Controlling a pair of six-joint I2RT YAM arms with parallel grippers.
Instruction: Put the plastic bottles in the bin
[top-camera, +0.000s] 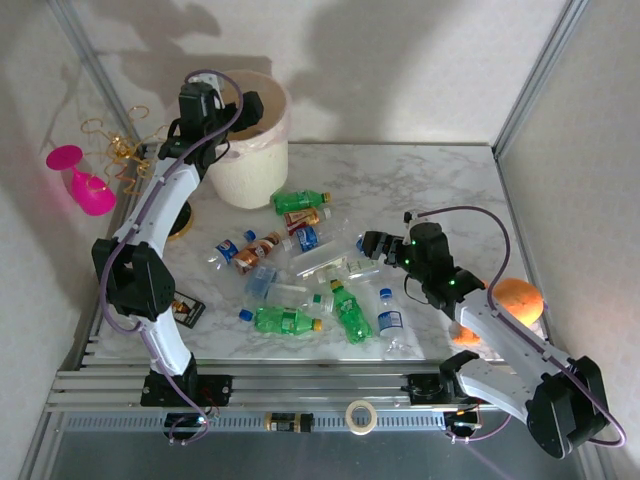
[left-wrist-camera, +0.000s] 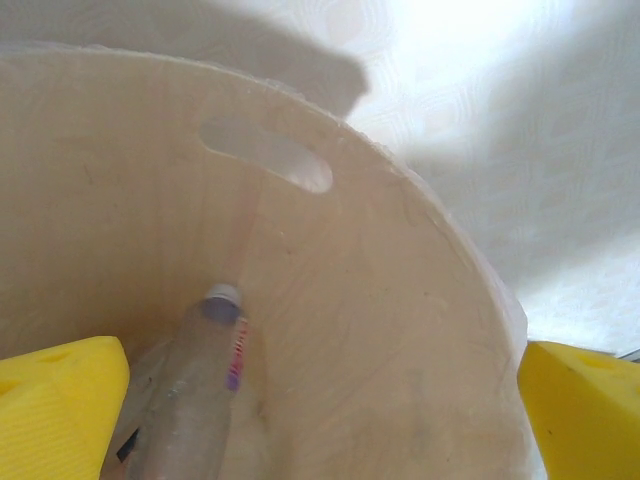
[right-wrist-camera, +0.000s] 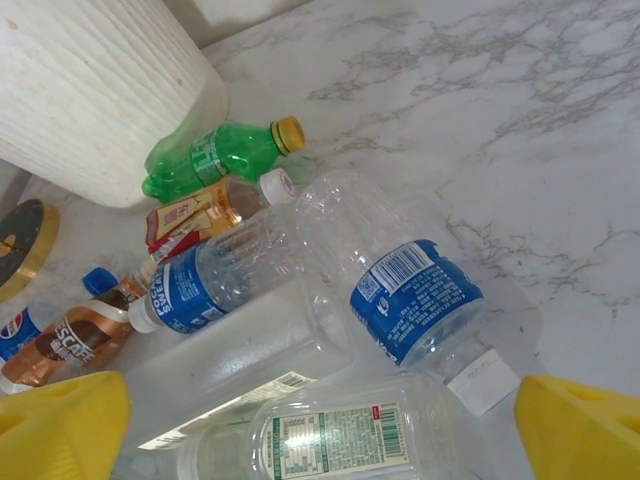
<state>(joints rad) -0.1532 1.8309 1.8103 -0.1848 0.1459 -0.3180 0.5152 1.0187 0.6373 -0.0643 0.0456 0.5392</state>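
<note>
The yellow fingertips (left-wrist-camera: 60, 410) of the left claw (left-wrist-camera: 320, 400) sit at the lower corners of the left wrist view, spread wide with nothing between them. This claw hangs over the mouth of the bin (top-camera: 250, 178), looking down its cream inner wall, where an oval handle slot (left-wrist-camera: 268, 158) is cut near the rim. One clear bottle (left-wrist-camera: 195, 395) lies inside the bin, leaning on the wall with its pale cap up. Its label looks purple and red, though the picture is too soft to be sure.

The other bottles lie loose on the marble table (top-camera: 440, 180) in front of the bin. A green bottle with a yellow cap (top-camera: 298, 201) lies at the foot of the bin, its base against the ribbed wall. Just beside it, on the side away from the bin, is a tan-labelled bottle (right-wrist-camera: 215, 205) with a white cap. Farther from the bin lie a copper-brown bottle (top-camera: 262, 246) and a blue-labelled clear bottle (right-wrist-camera: 415, 300). Two more green bottles (top-camera: 283, 320) lie farthest out.

The right claw (top-camera: 372, 243) is well to the right of the bin, at the edge of the pile. Its yellow fingers (right-wrist-camera: 580, 430) are wide apart above the blue-labelled clear bottle, holding nothing.

A pink glass (top-camera: 82, 185) stands left of the bin, and an orange ball (top-camera: 518, 298) sits far to the bin's right.
</note>
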